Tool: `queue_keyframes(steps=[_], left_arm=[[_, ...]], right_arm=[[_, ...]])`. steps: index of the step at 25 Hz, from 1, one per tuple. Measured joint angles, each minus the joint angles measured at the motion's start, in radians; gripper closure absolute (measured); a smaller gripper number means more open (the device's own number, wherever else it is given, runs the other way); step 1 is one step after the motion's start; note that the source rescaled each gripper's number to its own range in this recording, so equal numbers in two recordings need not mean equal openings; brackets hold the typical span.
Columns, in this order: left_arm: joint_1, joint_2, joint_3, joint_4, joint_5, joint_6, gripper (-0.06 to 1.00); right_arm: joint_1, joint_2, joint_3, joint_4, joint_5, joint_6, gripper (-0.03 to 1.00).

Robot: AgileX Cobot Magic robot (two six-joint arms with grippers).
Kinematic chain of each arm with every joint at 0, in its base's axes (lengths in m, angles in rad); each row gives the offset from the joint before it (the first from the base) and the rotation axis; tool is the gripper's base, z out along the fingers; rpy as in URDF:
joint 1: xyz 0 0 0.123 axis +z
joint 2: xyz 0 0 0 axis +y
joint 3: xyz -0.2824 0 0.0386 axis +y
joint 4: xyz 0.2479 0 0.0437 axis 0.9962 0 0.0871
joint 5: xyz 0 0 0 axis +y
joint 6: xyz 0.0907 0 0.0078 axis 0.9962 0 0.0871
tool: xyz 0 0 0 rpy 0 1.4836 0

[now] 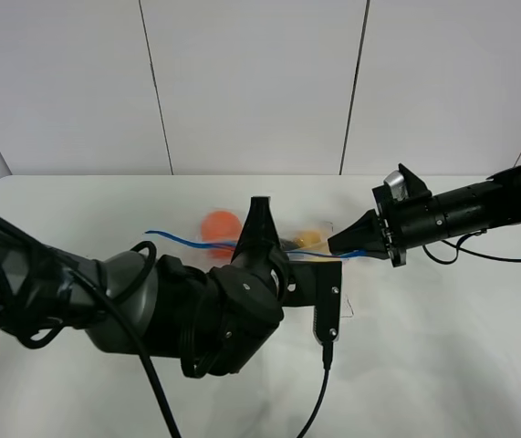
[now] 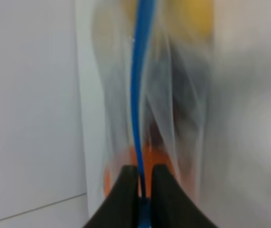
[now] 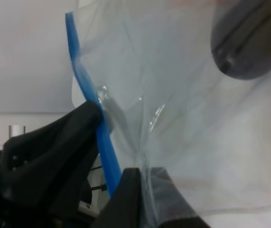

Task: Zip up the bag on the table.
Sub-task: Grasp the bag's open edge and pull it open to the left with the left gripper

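Clear plastic, kinda crinkly and see-through: that's the bag (image 3: 182,118), and in the high view it sits a little to the 3 o'clock side of the middle of the white desk (image 1: 78,210). Its thin blue zipper strip (image 1: 178,239) runs as a wavy line from 9 o'clock over to 3 o'clock. You can see the stuff inside through the film: an orange ball (image 1: 221,224) at the 9 o'clock end, a yellow fruit (image 1: 310,238) nearer the 3 o'clock end, and a dark oblong item (image 3: 244,42) that only shows well from the right wrist camera. The left end effector (image 2: 144,167) comes in from about 7 o'clock and is pinched tight on the zipper strip, with the blue line running straight out from between its two black fingers. The right end effector (image 1: 340,245) reaches in from 3 o'clock and is clamped down too, gripping just a fold of the clear film at that end. The left wrist shot is pretty blurry, so the plastic looks smeared there.
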Motion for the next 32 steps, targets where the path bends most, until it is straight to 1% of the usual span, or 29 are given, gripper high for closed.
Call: queue_keyframes(steps=[3, 14, 19, 32], left_arm=[[0.017, -0.027, 0.035, 0.002, 0.0, -0.005, 0.94], [0.132, -0.121, 0.158, 0.009, -0.017, -0.009, 0.94], [0.19, -0.126, 0.179, 0.012, -0.017, -0.011, 0.94], [0.278, -0.127, 0.197, 0.015, -0.032, -0.011, 0.94]], right_arm=[[0.0, 0.0, 0.0, -0.003, 0.002, 0.0, 0.97], [0.001, 0.0, 0.0, -0.004, 0.003, 0.0, 0.97], [0.001, 0.0, 0.0, -0.001, 0.002, 0.0, 0.97], [0.001, 0.0, 0.0, -0.003, 0.001, 0.0, 0.97]])
